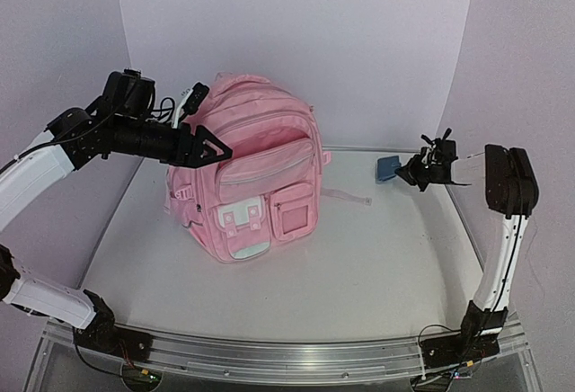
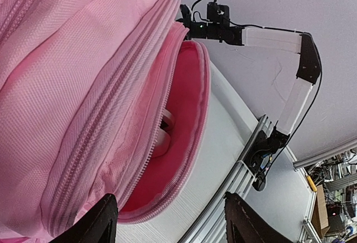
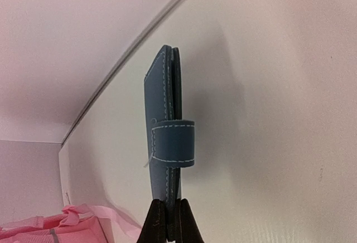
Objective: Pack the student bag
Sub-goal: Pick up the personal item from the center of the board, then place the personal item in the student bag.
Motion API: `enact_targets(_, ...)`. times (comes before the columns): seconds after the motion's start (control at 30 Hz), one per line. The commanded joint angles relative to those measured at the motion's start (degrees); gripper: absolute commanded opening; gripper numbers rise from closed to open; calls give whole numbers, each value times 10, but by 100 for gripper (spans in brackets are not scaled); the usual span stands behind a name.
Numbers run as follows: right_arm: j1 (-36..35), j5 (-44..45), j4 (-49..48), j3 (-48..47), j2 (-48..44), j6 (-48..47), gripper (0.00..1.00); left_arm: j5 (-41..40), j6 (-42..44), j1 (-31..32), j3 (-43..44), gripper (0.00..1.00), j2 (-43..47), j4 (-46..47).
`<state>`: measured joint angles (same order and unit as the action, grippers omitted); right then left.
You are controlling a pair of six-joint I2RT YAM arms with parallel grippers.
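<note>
- Student bag: upright on the table, left of centre, front pockets turned to the near edge, by far the largest item present.
- Left gripper: poised at the bag's upper left shoulder, fingers spread apart and clamped on nothing. Unzipped compartment framed between them in the left wrist view, red-pink lining exposed.
- Inside that compartment: a pale white item, too far hidden to identify.
- Right gripper: raised over the far right of the table, closed tight on the lower end of a blue case (stitched, with a strap loop across its middle).
- Long axis of the case: in line with the fingers, projecting straight out past the fingertips; in the top view, the free end aimed towards the bag.
- Key relation: bag to the left of the right gripper, well apart, with bare table between; case already on the bag side of the fingers.
- Nearer arm: the left, touching or just beside the bag. Carrying arm: the right.
- Judged next: a leftward carry of the case, free end first, towards the open mouth; likely demand, alignment of the long axis with the slot.
- Likely risk: case edge snagging on the zip track.
</note>
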<state>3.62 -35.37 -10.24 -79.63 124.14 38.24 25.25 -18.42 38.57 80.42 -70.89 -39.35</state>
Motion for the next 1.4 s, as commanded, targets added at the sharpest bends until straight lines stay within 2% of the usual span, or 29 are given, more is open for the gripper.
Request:
enact_targets(0.0, 2, -28, -37, 19, -149, -22, 0, 56, 8, 0, 12, 65, -6, 0)
enact_targets(0.17, -3, -85, -36, 50, -286, -47, 0, 58, 25, 18, 19, 63, -25, -6)
enact_targets(0.3, -28, -136, -28, 52, -381, -101, 0, 53, 33, 21, 18, 63, -35, -3)
enact_targets(0.53, -176, -173, 29, 27, -457, -261, 0, 71, 44, 23, 0, 63, -34, 12)
enact_targets(0.83, -309, -164, 77, -26, -429, -412, 0, 89, 47, 27, -31, 63, -28, 0)
enact_targets(1.17, -389, -153, 137, -119, -334, -541, 0, 86, 47, 28, -37, 62, -22, -5)
enact_targets(1.37, -402, -122, 283, -210, -260, -655, 0, 80, 50, 28, -28, 62, -24, -14)
